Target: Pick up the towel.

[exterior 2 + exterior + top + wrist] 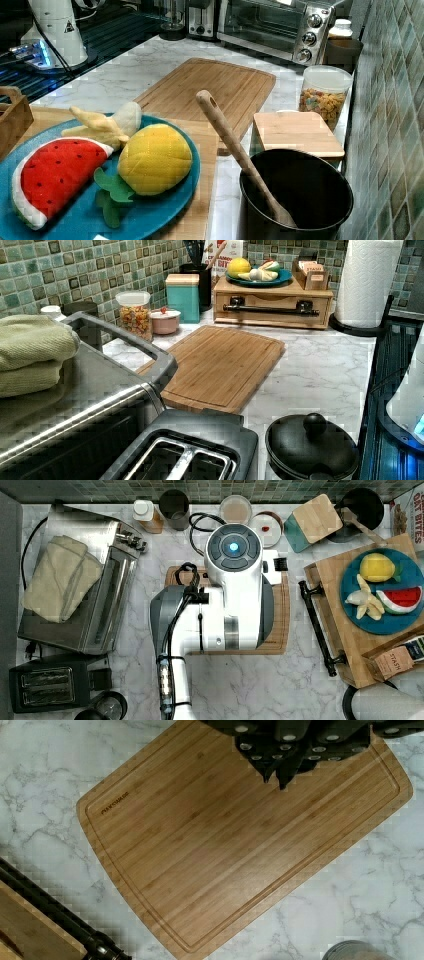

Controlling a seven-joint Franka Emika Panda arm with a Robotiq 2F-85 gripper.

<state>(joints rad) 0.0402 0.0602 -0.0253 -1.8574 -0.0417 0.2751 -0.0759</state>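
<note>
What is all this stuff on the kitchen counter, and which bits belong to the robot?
Pale beige folded towel: one, on top of the silver toaster oven, at the top view's left.
Black two-slot toaster: one, in front of the oven.
Large bamboo cutting board: one, bare, mid-counter, under the arm.
Clear jar of coloured cereal: one, by the tiled wall.
Small teal canister with wooden lid: one, near the wall.
Black utensil pot with wooden spoon: one.
Blue plate on a wooden tray: one, holding toy watermelon, pineapple and banana.
White paper towel roll: one.
White robot arm: one, above the cutting board; its dark gripper hangs over it.
</note>
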